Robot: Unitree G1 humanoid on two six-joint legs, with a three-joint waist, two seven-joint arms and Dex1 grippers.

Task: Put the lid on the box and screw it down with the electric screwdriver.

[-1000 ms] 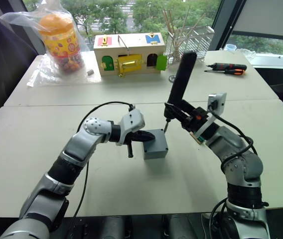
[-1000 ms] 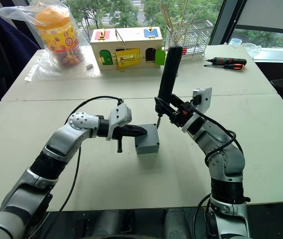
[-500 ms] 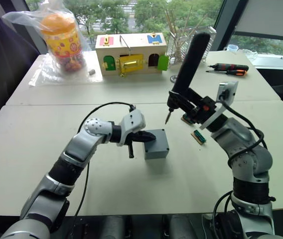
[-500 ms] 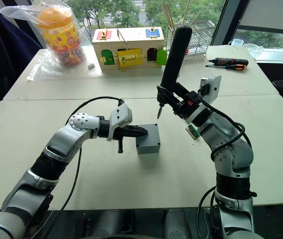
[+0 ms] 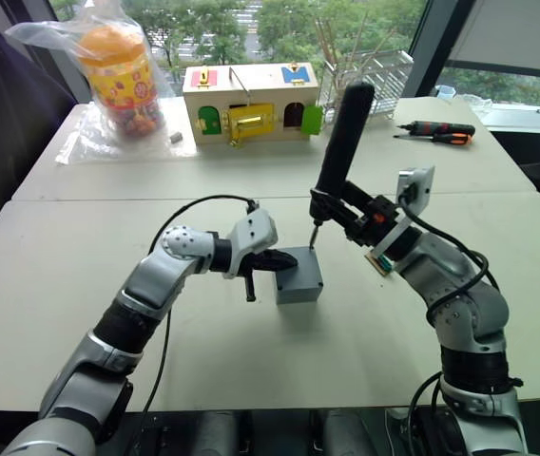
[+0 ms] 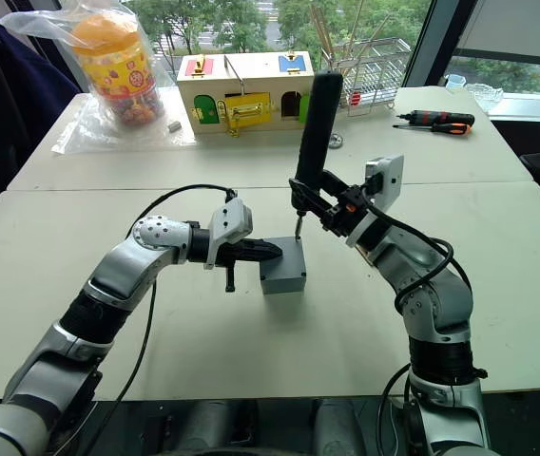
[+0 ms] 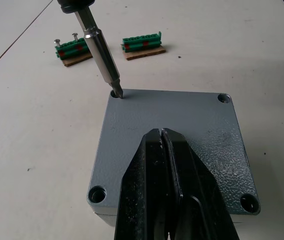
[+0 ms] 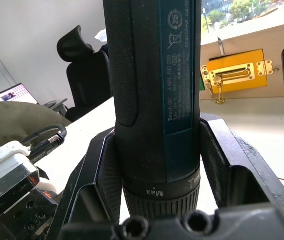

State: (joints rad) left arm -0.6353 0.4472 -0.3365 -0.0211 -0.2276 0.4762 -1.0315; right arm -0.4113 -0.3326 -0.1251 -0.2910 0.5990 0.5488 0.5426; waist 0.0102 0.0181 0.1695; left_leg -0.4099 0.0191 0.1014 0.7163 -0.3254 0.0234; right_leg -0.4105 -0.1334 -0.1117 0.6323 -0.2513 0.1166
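Note:
The grey lid (image 7: 172, 112) lies flat on the grey box (image 5: 299, 288), with a screw hole in each corner. My left gripper (image 7: 162, 132) is shut, and its black fingers (image 5: 272, 259) rest on the lid's top from the left. The black electric screwdriver (image 5: 340, 136) stands nearly upright over the box, leaning slightly away. Its metal bit (image 7: 102, 55) sits at the edge of the lid's far corner hole. My right gripper (image 5: 335, 205) is shut on the screwdriver's lower body, its fingers (image 8: 104, 165) on either side of the barrel.
Two green terminal blocks (image 7: 142, 44) lie on the table to the right of the box. At the back stand a wooden box with coloured doors (image 5: 249, 103), a bagged jar (image 5: 113, 71), a wire rack (image 5: 365, 68) and black-and-orange hand screwdrivers (image 5: 433, 130).
The right arm lifted the electric screwdriver up and away, then brought it back down, so the bit now stands at the edge of the lid's corner hole. The left gripper stayed on the lid.

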